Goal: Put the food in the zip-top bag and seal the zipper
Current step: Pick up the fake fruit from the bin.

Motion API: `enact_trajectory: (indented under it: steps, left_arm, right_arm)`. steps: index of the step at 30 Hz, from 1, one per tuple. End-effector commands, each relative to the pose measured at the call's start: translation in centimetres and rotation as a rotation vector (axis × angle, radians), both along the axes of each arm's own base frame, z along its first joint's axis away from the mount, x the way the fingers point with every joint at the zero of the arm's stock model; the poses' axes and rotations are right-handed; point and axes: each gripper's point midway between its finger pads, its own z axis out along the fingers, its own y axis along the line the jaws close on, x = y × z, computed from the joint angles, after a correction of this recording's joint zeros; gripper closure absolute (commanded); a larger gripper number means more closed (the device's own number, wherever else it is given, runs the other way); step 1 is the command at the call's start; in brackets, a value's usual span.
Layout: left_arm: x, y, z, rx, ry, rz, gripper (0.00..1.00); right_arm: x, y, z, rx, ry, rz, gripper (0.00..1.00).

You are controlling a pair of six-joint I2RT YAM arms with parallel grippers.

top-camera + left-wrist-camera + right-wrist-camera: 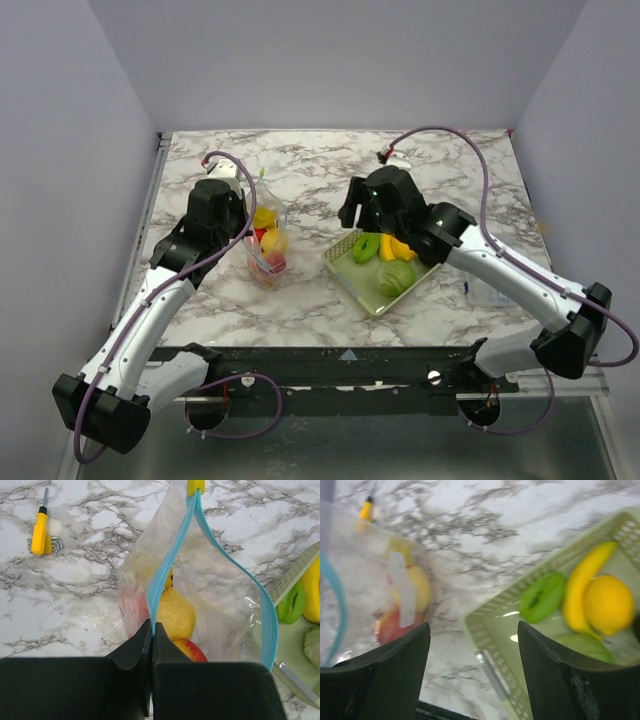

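Left wrist view: my left gripper (151, 636) is pinched tight on the narrow light-blue zipper strip (172, 555) of the clear crinkly zip-top bag (220, 605). The bag stands on the marble table (90, 580) with yellow and red toy fruit (175, 612) inside. My right gripper (474, 645) hangs spread and empty near the yellow-green mesh basket (492, 630), which holds green and yellow toy food (542, 597).

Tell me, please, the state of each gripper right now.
Left gripper: closed, pinching the zipper.
Right gripper: open, holding nothing.
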Motion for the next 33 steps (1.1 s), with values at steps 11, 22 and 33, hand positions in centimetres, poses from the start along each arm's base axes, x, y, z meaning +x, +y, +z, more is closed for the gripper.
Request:
enact_trajectory:
  steps: [11, 22, 33]
  left_arm:
    - [0.1, 0.3, 0.2, -0.002, -0.045, 0.006, 1.00]
    - [0.0, 0.4, 0.0, 0.002, -0.053, 0.000, 1.00]
    - [0.0, 0.0, -0.3, -0.007, -0.038, -0.018, 1.00]
  right_arm:
    - [1.0, -14.8, -10.0, -0.520, 0.130, -0.411, 0.17]
    - [2.4, -15.7, -16.3, -0.589, 0.271, -0.421, 0.15]
    - [1.6, -16.0, -20.6, -0.581, 0.330, -0.408, 0.20]
